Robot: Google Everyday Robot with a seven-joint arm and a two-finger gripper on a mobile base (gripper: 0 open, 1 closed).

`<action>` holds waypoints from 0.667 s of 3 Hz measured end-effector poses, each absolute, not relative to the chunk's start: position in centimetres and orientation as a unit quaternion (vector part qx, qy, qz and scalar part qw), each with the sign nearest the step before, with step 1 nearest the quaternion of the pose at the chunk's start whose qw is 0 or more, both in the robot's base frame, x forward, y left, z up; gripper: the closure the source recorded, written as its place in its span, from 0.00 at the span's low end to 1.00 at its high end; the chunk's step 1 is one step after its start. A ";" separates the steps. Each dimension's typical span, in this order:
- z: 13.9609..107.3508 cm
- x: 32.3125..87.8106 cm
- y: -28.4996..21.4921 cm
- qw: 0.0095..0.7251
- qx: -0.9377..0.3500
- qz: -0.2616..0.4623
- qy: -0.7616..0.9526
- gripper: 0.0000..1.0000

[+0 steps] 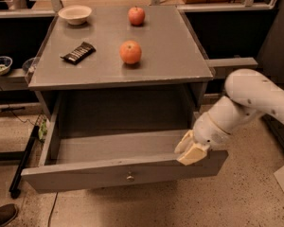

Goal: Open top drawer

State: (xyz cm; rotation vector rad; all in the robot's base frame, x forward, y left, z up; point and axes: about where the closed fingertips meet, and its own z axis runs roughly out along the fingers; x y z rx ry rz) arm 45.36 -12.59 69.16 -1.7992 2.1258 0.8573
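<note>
top drawer (pixel 85 173): plain grey
hand (pixel 191 150): cream, at the drawer front's upper right edge
surface (pixel 175 56): grey
near apple (pixel 130 52): orange-red
far apple (pixel 137 15): red
bowl (pixel 75 14): off-white
snack bar (pixel 78 52): black
floor (pixel 255 193): beige, dark-speckled

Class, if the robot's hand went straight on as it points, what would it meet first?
Probably the front of the top drawer; the hand sits at its upper edge, but depth is unclear.

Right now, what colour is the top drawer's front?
Grey; the top drawer shows best in the camera view. The hand sits on its top edge.
</note>
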 end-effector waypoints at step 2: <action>69.4 43.2 -13.7 0.129 -0.601 0.315 0.723 1.00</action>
